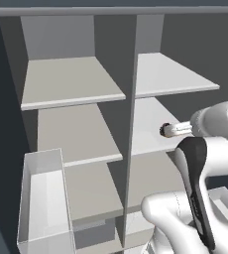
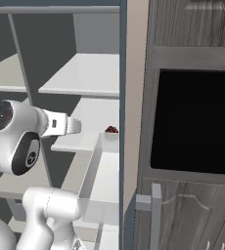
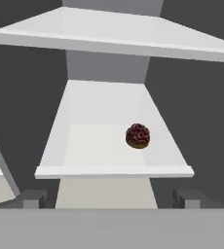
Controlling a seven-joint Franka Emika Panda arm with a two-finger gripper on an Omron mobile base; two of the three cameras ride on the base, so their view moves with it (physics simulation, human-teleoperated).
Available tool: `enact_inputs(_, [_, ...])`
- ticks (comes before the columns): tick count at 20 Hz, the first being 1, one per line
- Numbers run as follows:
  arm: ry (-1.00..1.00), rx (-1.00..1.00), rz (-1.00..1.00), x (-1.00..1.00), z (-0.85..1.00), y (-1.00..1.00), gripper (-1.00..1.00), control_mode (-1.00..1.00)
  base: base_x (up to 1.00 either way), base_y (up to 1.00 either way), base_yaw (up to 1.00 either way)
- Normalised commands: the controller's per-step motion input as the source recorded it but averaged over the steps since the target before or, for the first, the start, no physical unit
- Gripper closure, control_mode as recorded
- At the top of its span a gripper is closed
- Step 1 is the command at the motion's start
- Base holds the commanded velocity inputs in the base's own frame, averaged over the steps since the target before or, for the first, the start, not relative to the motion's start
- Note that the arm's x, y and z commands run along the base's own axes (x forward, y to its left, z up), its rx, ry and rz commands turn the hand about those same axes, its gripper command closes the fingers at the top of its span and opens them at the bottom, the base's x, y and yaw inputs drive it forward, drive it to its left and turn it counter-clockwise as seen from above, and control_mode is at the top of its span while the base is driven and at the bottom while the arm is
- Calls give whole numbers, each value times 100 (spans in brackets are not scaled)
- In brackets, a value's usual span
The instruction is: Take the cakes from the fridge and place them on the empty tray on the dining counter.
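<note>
Facing fridge shelf w/ red-brown cake, gripper spread wide, nothing pinched

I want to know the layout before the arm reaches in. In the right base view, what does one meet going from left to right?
Robot arm → fridge shelf → dark red-brown cake → fridge side wall → dark opening in the grey wood-grain cabinet.
</note>
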Motion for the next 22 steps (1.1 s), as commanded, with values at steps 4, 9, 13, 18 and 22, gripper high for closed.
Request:
enact_inputs(4, [4, 7, 0, 0, -24, 0, -100, -100, 0, 0, 0])
enact_inputs(9, [0, 1, -2, 10, -20, 0, -100, -100, 0, 0, 0])
enact_inputs(13, [3, 0, -9, 30, -3, 0, -100, -100, 0, 0, 0])
enact_inputs(18, [0, 0, -8, 14, -19, 0, -100, -100, 0, 0, 0])
enact_inputs(22, [0, 0, -3, 10, -37, 0, -100, -100, 0, 0, 0])
